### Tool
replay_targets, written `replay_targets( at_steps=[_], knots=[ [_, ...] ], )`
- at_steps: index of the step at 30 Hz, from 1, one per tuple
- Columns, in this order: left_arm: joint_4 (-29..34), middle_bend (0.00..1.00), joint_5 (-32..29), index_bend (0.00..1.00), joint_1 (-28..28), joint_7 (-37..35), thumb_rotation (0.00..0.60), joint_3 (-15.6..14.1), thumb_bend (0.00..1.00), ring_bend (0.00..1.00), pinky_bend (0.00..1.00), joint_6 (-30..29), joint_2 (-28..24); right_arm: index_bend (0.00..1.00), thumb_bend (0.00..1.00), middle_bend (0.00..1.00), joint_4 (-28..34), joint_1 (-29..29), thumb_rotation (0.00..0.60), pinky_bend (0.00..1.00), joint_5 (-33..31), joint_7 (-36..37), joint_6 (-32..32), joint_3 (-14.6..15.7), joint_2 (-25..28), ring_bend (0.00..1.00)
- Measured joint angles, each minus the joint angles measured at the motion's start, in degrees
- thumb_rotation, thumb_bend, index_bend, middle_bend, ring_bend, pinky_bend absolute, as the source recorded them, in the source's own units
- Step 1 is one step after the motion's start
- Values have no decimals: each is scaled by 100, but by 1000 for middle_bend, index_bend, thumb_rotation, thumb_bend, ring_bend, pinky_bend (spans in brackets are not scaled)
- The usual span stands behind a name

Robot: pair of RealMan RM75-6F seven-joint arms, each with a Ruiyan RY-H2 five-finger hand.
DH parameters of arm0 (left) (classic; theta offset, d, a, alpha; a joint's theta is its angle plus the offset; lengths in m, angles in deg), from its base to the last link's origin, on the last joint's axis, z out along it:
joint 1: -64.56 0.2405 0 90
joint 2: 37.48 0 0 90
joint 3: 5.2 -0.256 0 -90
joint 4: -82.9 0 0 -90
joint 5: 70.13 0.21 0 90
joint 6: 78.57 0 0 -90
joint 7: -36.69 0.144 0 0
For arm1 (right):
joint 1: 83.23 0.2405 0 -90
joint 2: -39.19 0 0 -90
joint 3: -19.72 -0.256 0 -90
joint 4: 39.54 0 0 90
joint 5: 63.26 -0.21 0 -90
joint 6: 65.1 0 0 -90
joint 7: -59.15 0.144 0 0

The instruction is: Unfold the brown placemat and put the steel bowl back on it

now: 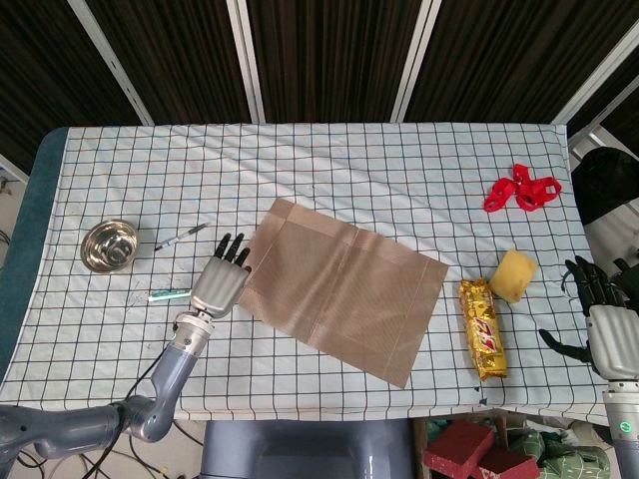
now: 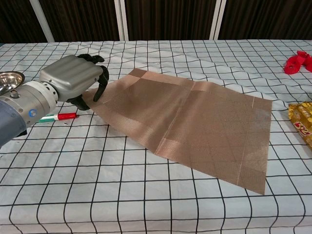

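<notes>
Half the job looked done: the brown placemat point(image 1: 342, 302) lay spread flat at the centre of the frame, its fold creases showing. The left hand point(image 2: 73, 80) pinched the mat's left corner, fingers curled over the edge. At the lower right edge the right hand point(image 1: 602, 317) hung with fingers apart, holding nothing. Left to do: the steel bowl point(image 1: 110, 245) sat at the far left, well apart from the mat.
</notes>
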Motion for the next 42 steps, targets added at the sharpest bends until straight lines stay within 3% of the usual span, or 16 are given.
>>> replay_targets(
  at_steps=[9, 17, 27, 42],
  knots=[
    [1369, 237, -213, 654, 442, 585, 600, -321, 491, 32, 98, -388, -611, 0, 132, 0, 9, -4, 600, 174, 23, -32, -12, 10, -6, 0],
    [2544, 237, -193, 639, 789, 1386, 600, -1119, 491, 32, 98, -560, -939, 0, 133, 0, 3, -15, 600, 174, 24, -22, -36, 1, -5, 0],
    [2941, 237, -171, 635, 1021, 1828, 600, -1498, 491, 32, 98, -626, -970, 0, 133, 0, 11, -13, 600, 174, 9, 2, -18, -6, 3, 0],
    [3068, 229, -109, 605, 1158, 1885, 600, -1632, 484, 31, 98, -559, -946, 0, 133, 0, 26, -15, 600, 174, 0, 8, -9, -9, 13, 0]
  ],
)
